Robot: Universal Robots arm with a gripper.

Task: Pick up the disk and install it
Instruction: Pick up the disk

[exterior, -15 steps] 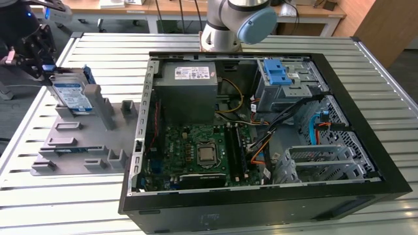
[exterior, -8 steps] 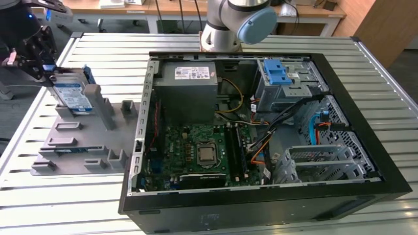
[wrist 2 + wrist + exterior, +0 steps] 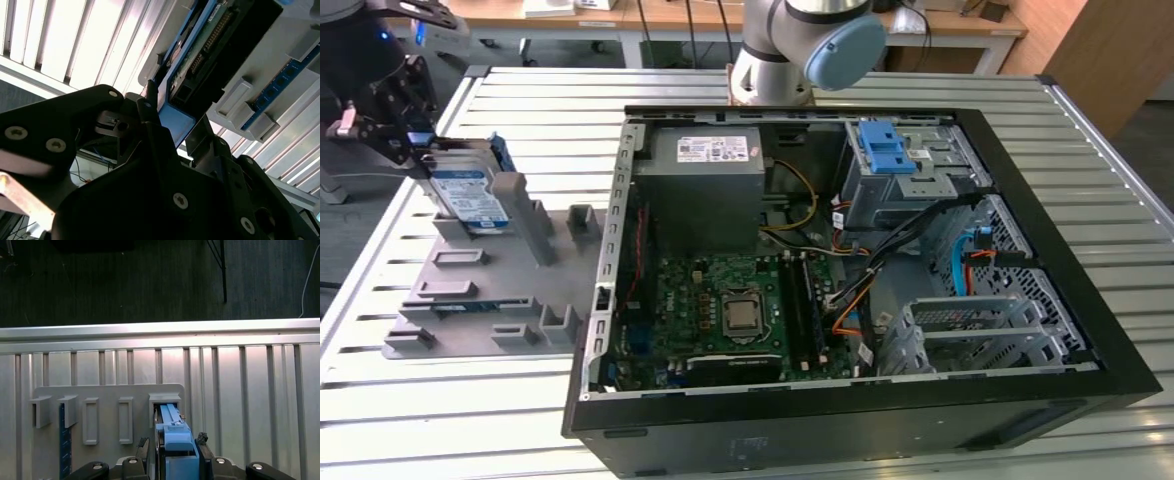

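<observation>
Disk (image 3: 467, 195) upright in rack (image 3: 480, 290), hand (image 3: 414, 145) at top.

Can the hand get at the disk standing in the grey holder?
Probably yes: the hand sits right at the top edge of the disk, which stands clear above the grey holder, nothing between.

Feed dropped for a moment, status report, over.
Gripper jaws shut on disk. Disk upright in grey holder slot. Open case to the exterior view's right.

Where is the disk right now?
The disk stands on edge in the grey fixture plate at the exterior view's left, beside the open computer case, with the claw at its top end.
</observation>
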